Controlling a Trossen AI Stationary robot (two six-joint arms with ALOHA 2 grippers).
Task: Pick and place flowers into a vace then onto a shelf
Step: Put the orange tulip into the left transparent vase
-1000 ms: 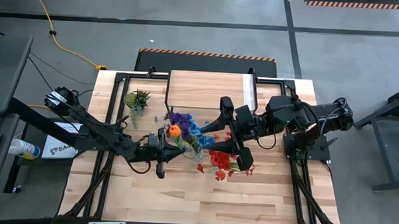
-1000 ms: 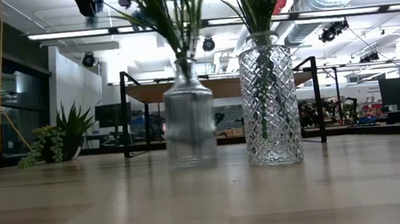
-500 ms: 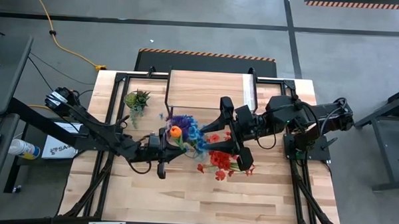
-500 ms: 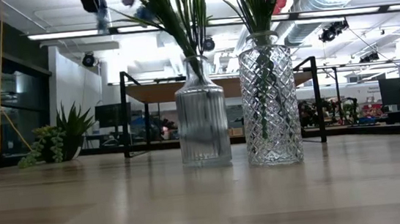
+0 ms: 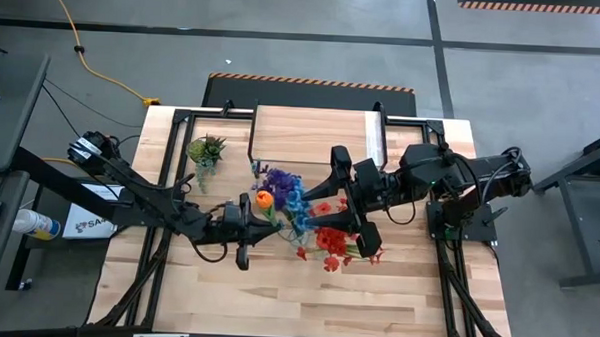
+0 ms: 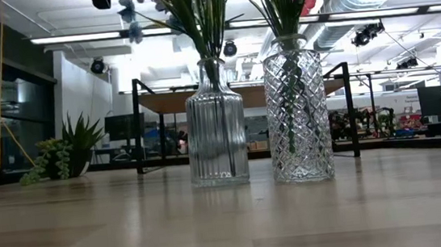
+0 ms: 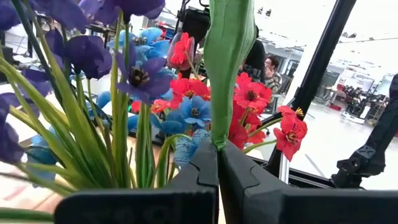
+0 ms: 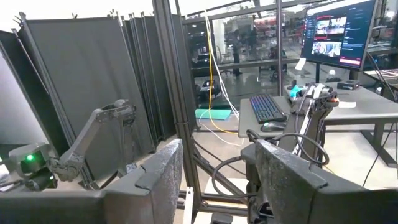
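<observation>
**Two vases filled at table centre, left gripper pinching a green leaf**

In the high view the left gripper (image 5: 246, 219) sits just left of the frame's centre, beside the purple, blue and orange flowers (image 5: 279, 193). In the left wrist view its own fingers (image 7: 205, 168) are pressed together, with a broad green leaf (image 7: 227, 56) clamped upright between them; purple, blue and red blooms fill the left and middle of that picture.

The right gripper (image 5: 349, 202) lies just right of centre in the high view, over the red flowers (image 5: 330, 240). In the right wrist view its two fingers (image 8: 158, 168) stand partly apart, with only the room beyond showing in the gap; whether they hold anything I cannot tell.

In the low view a ribbed glass vase (image 6: 216, 124) stands at the middle of the frame and a diamond-cut glass vase (image 6: 297, 110) just to its right, both upright on the wooden table (image 6: 230, 220), close together but not touching. Green stems rise out of each neck.

The shelf (image 5: 311, 134) lies at upper centre of the high view, its board bare. A small green potted plant (image 5: 206, 148) sits to the left of it.
</observation>
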